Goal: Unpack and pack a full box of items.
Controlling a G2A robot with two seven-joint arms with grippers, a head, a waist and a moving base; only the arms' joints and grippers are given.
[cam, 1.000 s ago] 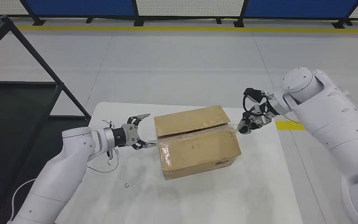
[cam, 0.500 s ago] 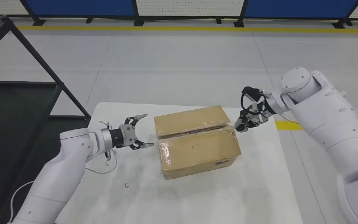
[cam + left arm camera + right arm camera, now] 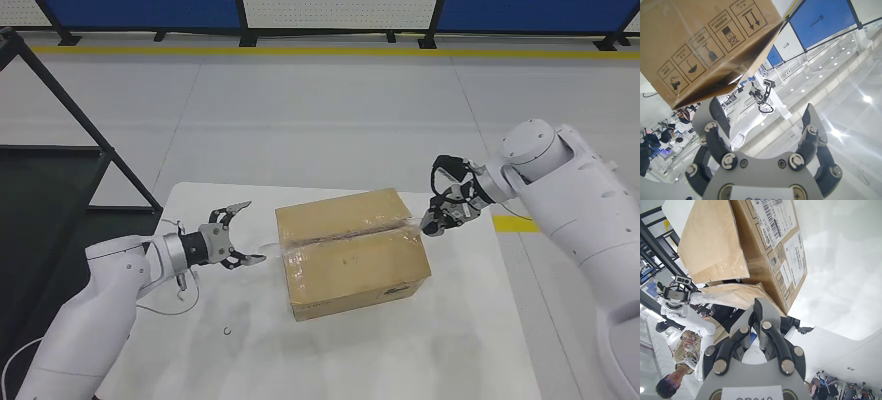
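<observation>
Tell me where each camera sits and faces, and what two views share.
Top view: above the arms, looking down at table and box; left end effector and right end effector flank the box.
Left wrist view: on that wrist, facing one box end; open fingers show.
Right wrist view: on that wrist, facing the opposite end; shut fingers show.
Shared: both wrist views see the box and the other arm.

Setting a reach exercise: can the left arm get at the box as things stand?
Likely yes: the open left tool sits beside the box, only a tape strip between them.
</observation>
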